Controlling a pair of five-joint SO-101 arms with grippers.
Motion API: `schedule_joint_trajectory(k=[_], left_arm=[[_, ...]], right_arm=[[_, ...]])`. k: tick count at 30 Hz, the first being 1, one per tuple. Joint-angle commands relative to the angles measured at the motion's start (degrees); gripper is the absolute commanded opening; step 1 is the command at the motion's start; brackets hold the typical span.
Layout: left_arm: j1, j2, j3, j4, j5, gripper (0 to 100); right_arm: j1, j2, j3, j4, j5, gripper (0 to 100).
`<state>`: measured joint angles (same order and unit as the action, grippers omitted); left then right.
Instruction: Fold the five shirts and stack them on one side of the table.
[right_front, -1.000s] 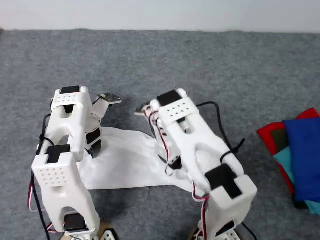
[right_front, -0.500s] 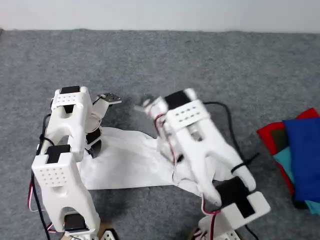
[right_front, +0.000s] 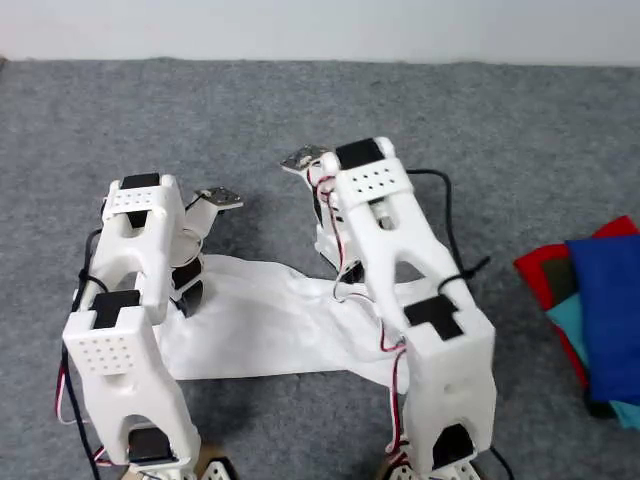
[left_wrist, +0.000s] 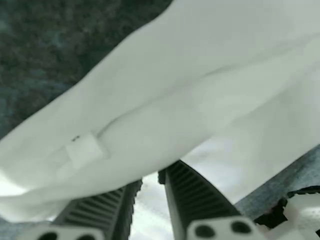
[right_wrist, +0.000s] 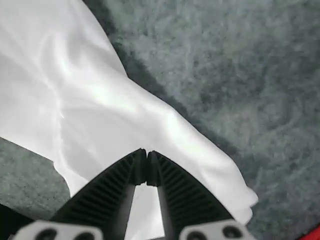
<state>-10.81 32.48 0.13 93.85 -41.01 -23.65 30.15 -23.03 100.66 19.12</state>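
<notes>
Grey table (right_front: 300, 110) carries everything. White shirt (right_front: 260, 320) lies near the front edge between the 2 arms - already folded over into a long strip, so a fold is under way. Stack of folded shirts (right_front: 600, 300) - red, teal, blue on top - sits at the table's right edge, well apart, marking the stacking side. Left gripper (left_wrist: 150, 181) is narrow, with a raised fold of shirt caught at its tips, probably to carry that edge over. Right gripper (right_wrist: 146, 159) has its jaws pressed together at the shirt's other side, empty above the cloth.
</notes>
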Motion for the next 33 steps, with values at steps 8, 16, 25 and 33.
schedule_joint_trajectory(k=[8,16,25,33], left_arm=[[-0.35,0.09,0.48,-0.35,0.44,6],[-0.44,0.09,0.48,-0.35,0.44,6],[-0.44,0.09,1.45,-0.35,0.44,6],[-2.81,-1.41,-1.8,2.02,3.78,6]], right_arm=[[-8.13,-6.2,10.81,2.59,0.09,0.9],[-12.09,-9.63,20.13,2.51,0.09,0.9],[-4.35,-15.34,12.48,0.66,-3.16,0.9],[-4.88,-4.97,12.22,-3.74,-2.99,1.1]])
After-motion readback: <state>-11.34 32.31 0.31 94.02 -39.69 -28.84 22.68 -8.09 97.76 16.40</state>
